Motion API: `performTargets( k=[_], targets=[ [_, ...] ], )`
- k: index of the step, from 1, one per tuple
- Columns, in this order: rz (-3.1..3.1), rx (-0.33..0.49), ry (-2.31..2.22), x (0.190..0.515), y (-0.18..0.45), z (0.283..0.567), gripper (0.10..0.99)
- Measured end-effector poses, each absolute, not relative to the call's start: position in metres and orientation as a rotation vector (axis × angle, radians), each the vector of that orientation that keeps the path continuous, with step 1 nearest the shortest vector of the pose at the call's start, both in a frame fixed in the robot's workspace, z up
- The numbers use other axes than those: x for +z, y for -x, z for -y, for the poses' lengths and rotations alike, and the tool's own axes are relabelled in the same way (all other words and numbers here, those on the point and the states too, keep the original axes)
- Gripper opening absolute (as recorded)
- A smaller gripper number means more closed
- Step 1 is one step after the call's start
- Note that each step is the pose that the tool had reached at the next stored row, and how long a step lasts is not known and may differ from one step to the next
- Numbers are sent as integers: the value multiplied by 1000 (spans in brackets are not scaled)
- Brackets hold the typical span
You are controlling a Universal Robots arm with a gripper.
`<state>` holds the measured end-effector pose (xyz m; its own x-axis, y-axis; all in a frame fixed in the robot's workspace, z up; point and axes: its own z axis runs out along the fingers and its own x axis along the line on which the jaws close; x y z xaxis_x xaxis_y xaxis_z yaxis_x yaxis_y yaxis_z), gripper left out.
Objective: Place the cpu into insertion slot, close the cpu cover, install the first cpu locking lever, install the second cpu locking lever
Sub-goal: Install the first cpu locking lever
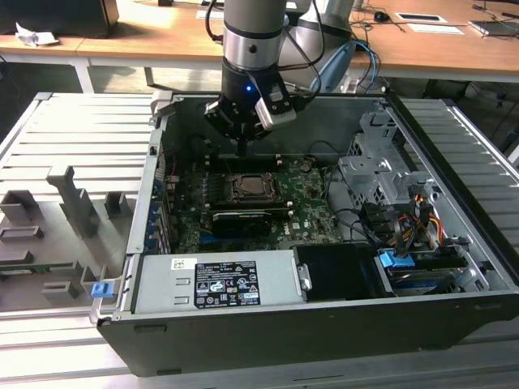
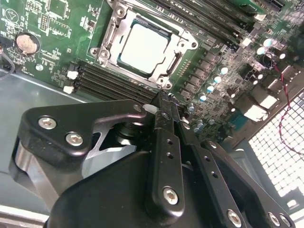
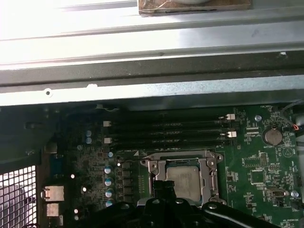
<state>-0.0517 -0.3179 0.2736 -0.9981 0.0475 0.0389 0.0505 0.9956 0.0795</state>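
Note:
The cpu (image 2: 144, 47) lies flat in the insertion slot (image 1: 253, 188) on the green motherboard, its pale metal face up; I see the cpu (image 3: 186, 180) in both wrist views. The silver cpu cover (image 2: 182, 49) lies down around the chip's edges, and its frame (image 3: 153, 168) shows in the first wrist view too. My gripper (image 1: 242, 149) hangs just above the board at the socket's far side, over the memory slots. Its black fingertips (image 2: 165, 100) stand together with nothing between them. I cannot tell how the locking levers sit.
Black memory slots (image 3: 166, 130) run beside the socket. A long black expansion card (image 1: 239, 220) lies nearer the power supply (image 1: 215, 284). A drive cage (image 1: 373, 166) and cables (image 1: 405, 219) fill the case at the exterior view's right. A grey fixture tray (image 1: 65, 203) lies outside the case.

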Motion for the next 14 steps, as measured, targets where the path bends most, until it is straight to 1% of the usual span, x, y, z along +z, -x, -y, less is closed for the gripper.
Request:
performTargets(
  k=[14],
  targets=[
    [3123, -125, 1, 273, 53, 318, 106]
  ],
)
